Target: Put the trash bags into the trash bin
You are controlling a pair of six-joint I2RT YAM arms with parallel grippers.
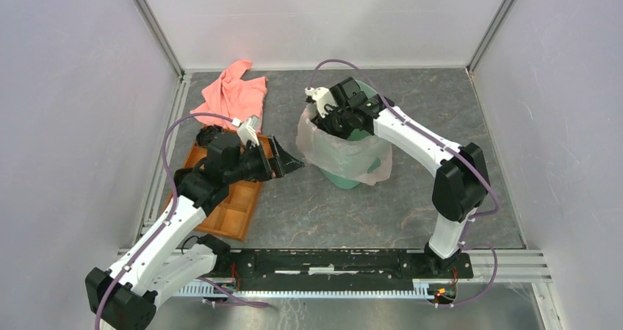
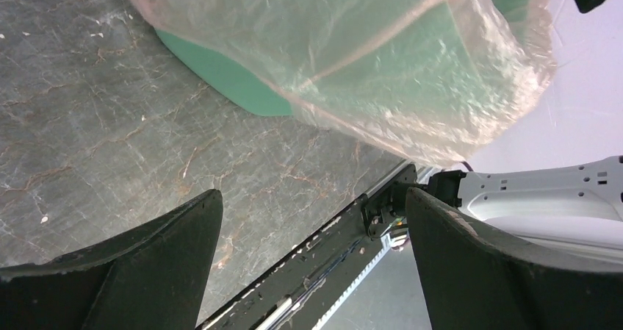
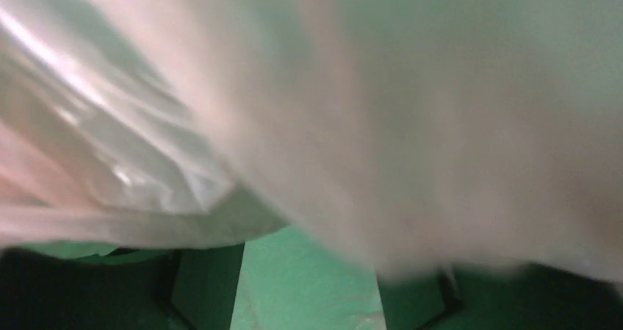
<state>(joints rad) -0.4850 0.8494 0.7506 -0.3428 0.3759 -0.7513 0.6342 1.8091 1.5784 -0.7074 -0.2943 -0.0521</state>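
The mint-green trash bin (image 1: 344, 178) stands mid-table. The thin pale pink trash bag (image 1: 345, 151) is draped over its mouth and down its near and left sides. My right gripper (image 1: 328, 117) reaches down into the bin's mouth, and its fingertips are hidden in the top view. In the right wrist view its fingers (image 3: 206, 286) stand apart with green bin (image 3: 308, 286) between them, and bag film (image 3: 367, 87) lies blurred across the tips. My left gripper (image 1: 288, 159) is open and empty, just left of the bin. The left wrist view shows its gripper (image 2: 312, 198), the bag (image 2: 382, 58) and the bin (image 2: 235, 80).
An opaque salmon-pink cloth (image 1: 233, 91) lies at the back left. An orange compartmented tray (image 1: 235, 205) sits under my left arm. Enclosure walls ring the table, and a black rail (image 1: 345, 260) runs along the near edge. The right arm (image 2: 544, 190) spans the right side.
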